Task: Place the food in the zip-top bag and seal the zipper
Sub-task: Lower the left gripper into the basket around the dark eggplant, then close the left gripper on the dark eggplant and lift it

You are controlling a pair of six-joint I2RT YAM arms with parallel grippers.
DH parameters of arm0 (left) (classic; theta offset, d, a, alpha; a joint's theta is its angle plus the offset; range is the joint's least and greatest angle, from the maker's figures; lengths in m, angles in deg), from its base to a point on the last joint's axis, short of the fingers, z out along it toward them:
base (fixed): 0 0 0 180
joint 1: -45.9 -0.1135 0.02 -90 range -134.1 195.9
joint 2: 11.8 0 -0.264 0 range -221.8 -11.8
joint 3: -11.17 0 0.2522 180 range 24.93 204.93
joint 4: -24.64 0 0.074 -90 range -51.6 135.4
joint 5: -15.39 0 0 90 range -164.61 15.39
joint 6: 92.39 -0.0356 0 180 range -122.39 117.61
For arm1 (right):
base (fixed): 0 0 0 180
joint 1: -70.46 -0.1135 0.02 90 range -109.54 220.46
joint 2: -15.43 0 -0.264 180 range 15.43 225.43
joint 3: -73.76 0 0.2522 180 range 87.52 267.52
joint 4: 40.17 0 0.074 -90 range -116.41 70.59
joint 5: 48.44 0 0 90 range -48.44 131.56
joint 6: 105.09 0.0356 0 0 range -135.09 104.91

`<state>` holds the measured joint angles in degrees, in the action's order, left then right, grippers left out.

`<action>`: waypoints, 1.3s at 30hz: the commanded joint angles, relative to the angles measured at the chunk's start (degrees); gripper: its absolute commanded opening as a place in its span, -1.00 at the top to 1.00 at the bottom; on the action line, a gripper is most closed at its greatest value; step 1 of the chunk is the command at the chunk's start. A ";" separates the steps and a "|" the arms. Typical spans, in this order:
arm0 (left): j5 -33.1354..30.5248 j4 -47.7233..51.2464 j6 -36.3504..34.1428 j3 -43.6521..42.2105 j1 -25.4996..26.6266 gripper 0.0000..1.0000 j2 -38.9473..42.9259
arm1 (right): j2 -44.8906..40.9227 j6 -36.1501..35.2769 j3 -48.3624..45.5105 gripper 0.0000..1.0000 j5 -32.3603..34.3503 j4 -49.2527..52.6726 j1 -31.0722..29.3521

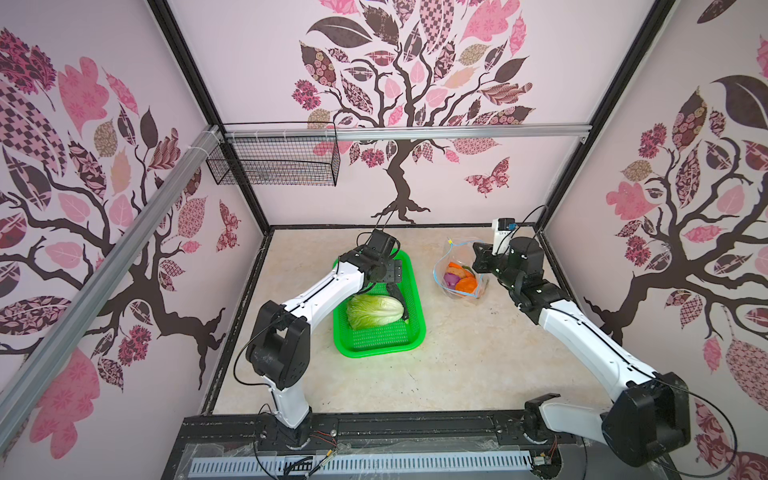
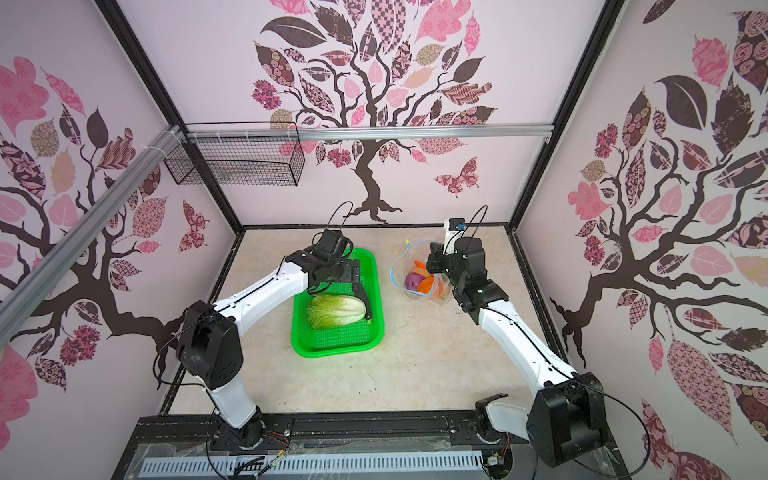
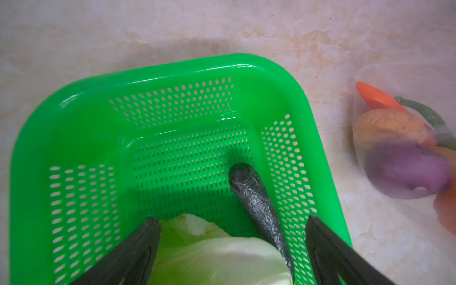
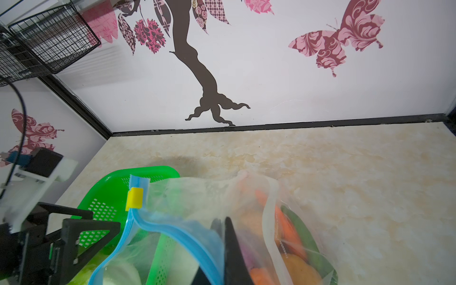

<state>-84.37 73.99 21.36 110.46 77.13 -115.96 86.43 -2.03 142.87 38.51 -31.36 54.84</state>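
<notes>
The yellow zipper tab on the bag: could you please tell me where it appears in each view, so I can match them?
Top view: yellow tab at the far end of the bag's mouth.
Top view: the same far end.
Left wrist: not in it.
Right wrist: on the blue strip, in front of the green basket.
Shared landmark: the green basket, beside the bag.

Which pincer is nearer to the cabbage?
Left. The left pincer stands open above the cabbage in the green basket; the right pincer grips the zip-top bag, beside the basket.
</notes>
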 commanded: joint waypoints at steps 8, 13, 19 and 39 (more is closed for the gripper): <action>7.29 -1.87 5.90 2.33 0.10 -0.92 -9.14 | -1.69 -0.36 -0.07 1.00 0.50 -1.55 0.28; 12.34 -4.13 8.67 0.70 0.11 -0.92 -10.09 | -1.48 -0.32 -0.07 1.00 0.41 -1.77 0.36; 16.12 -5.26 10.10 0.62 0.09 -0.77 -12.55 | -1.48 -0.52 -0.07 1.00 0.49 -1.73 0.32; 7.93 -3.15 6.68 1.50 -0.02 0.33 -16.03 | -1.92 -0.75 -0.15 1.00 0.85 -1.53 0.32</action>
<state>-73.53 70.21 29.03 111.18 77.30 -130.96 86.43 -2.14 142.20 38.57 -31.82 54.84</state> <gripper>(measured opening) 0.357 0.042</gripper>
